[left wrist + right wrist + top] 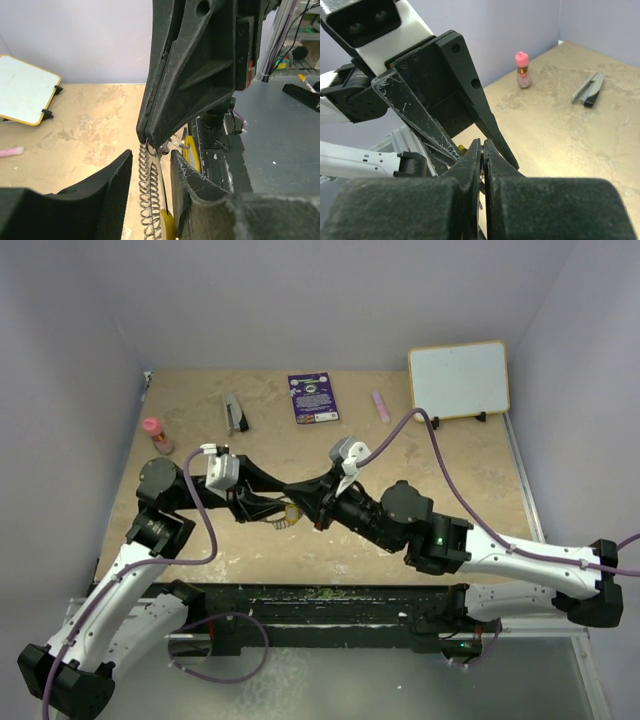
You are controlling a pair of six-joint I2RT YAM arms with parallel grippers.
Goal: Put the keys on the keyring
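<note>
Our right gripper [149, 136] is clamped on the top of the coiled keyring [145, 200]. Jaws of our left gripper [151, 165] stand apart around it.

I work in a robotics lab test cell: plain lavender walls [300, 300] box in the tan tabletop [470, 465] under my left gripper [151, 162], a small whiteboard [25, 90] stands ahead to its left, and off to its right a grey bench [285, 150] carries loose cables [280, 45].
</note>
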